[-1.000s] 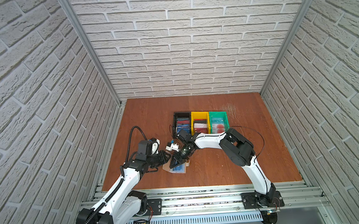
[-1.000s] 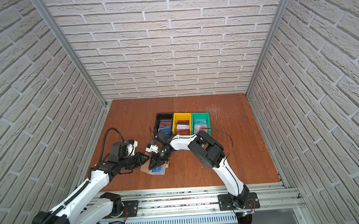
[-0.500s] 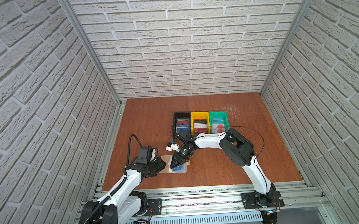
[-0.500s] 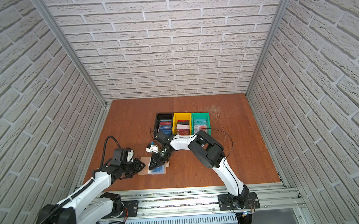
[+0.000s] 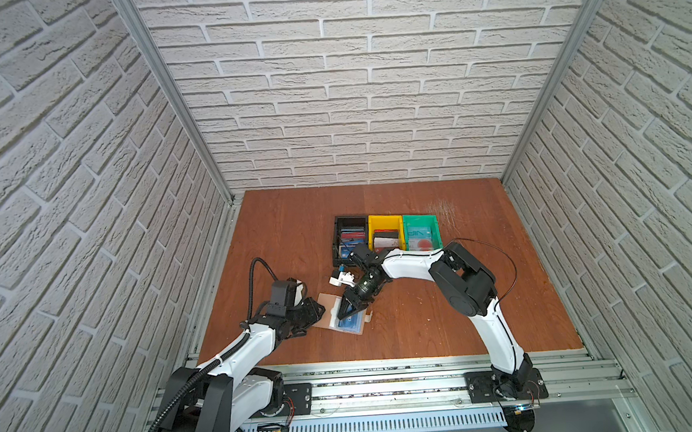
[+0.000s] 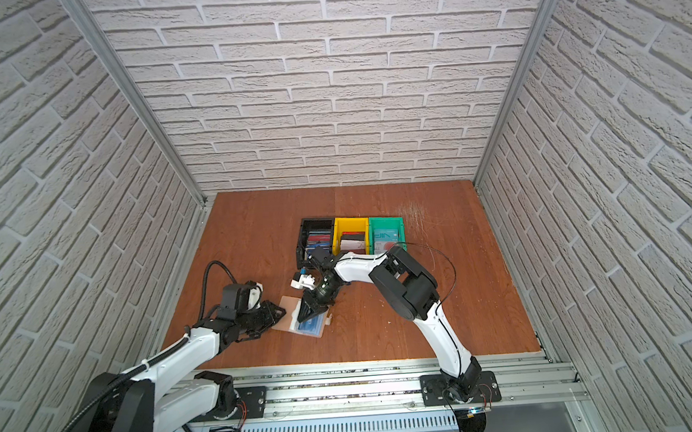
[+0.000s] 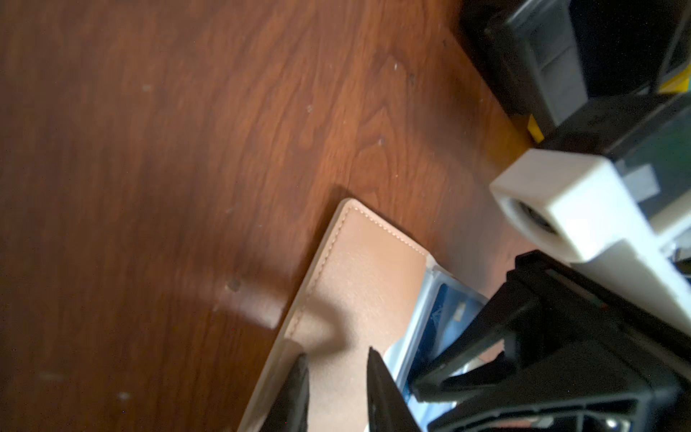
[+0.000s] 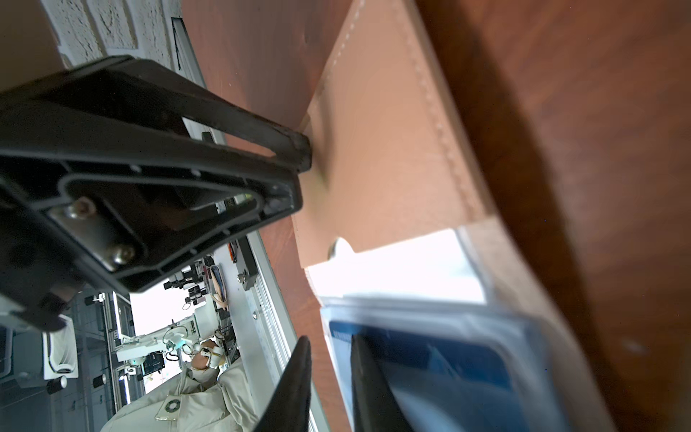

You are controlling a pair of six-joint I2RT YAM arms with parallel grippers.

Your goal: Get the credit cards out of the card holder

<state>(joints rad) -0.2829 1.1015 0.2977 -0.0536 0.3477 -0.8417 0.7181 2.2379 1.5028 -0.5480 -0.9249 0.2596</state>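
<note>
Only wrist views show both ajar: left end effector on the card holder, right end effector at the blue credit card

One card holder, one blue card visible, three bins, two arms

place: robot lab cell | cues: brick-pattern panels, aluminium rail

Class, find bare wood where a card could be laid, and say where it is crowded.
Bare: the strip between the yellow bin and the back wall; the stretch from the green bin to the right wall; the corner left of the black bin. Crowded: around the card holder, between left gripper and right gripper.
</note>
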